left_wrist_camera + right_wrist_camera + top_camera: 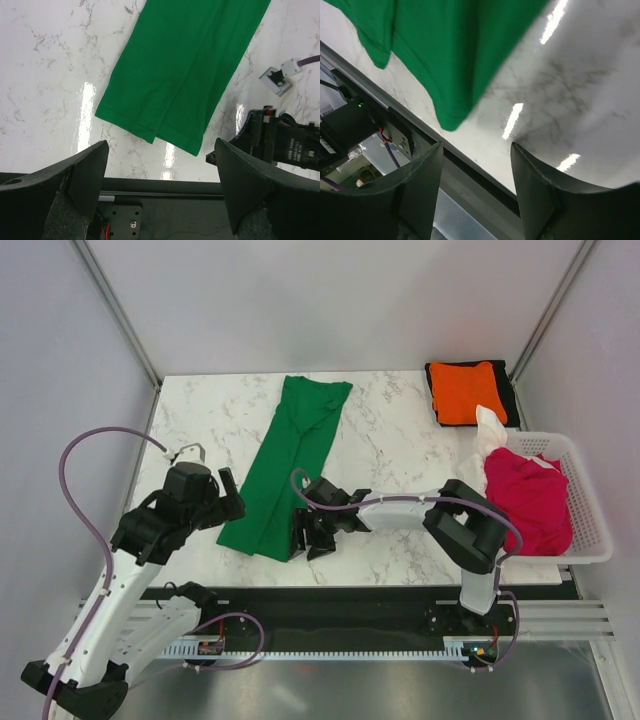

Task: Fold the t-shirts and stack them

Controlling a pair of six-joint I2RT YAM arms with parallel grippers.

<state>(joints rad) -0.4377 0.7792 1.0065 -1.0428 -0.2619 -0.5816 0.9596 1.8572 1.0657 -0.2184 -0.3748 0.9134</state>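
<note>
The bright green t-shirt (288,468) lies folded lengthwise in a long strip on the marble table, running from the far middle to the near edge. It also shows in the left wrist view (185,70) and the right wrist view (445,45). My left gripper (228,502) is open and empty, just left of the strip's near end. My right gripper (303,537) is open and empty at the strip's near right corner. An orange t-shirt (467,392) lies folded on a black one (510,390) at the far right. The crimson red t-shirt (530,498) and a white one (491,430) sit in the basket.
The white slotted basket (592,520) stands at the table's right edge. The table's near edge and a black rail (165,187) lie just below both grippers. The right gripper's body (280,142) shows close by in the left wrist view.
</note>
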